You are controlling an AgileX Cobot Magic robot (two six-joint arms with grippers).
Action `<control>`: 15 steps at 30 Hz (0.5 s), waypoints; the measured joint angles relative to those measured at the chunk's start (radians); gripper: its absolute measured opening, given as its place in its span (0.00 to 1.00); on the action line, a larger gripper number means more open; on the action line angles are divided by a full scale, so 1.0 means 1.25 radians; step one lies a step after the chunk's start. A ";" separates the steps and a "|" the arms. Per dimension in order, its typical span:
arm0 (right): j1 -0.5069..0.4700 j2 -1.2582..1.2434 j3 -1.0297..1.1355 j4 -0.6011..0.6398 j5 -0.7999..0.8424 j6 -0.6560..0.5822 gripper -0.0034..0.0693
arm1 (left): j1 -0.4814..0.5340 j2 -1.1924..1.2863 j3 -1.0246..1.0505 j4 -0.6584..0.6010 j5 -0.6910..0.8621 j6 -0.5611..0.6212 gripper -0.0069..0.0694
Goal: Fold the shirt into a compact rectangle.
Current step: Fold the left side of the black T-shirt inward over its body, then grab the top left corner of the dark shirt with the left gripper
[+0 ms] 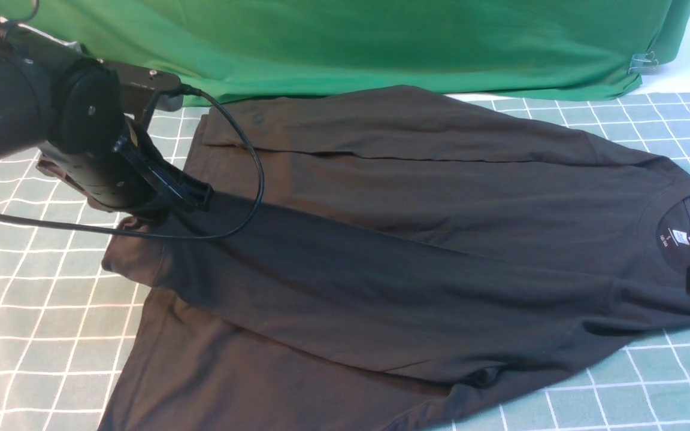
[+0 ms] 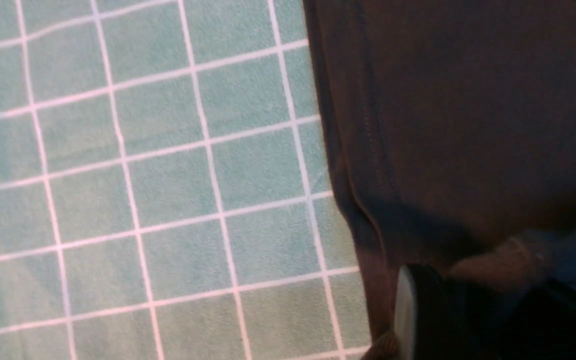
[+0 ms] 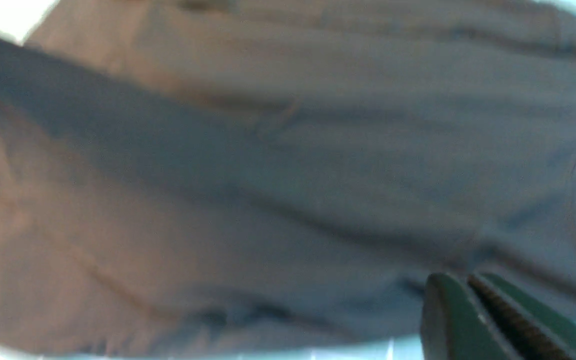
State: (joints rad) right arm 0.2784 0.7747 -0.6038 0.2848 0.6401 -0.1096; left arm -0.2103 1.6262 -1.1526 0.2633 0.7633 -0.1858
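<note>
Matte black shirt (image 1: pixel 417 239), softly creased, lies flat on checked cloth (image 1: pixel 33 335). Right gripper (image 3: pixel 460 282) clenched. Left gripper (image 1: pixel 198 195) state cannot be told, possibly parting.

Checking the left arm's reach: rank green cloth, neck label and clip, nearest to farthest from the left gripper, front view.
1. Green cloth, just behind the left gripper.
2. Neck label, far right, inside the shirt collar.
3. Clip, far right at the back, on the cloth's edge.
</note>
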 joint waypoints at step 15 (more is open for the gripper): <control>0.172 0.360 -0.123 0.100 0.125 -0.113 0.25 | 0.000 0.000 0.000 0.092 0.086 -0.101 0.77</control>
State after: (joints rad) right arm 0.4928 1.2246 -0.7573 0.4099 0.7966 -0.2512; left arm -0.2103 1.6262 -1.1526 0.3778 0.8714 -0.3122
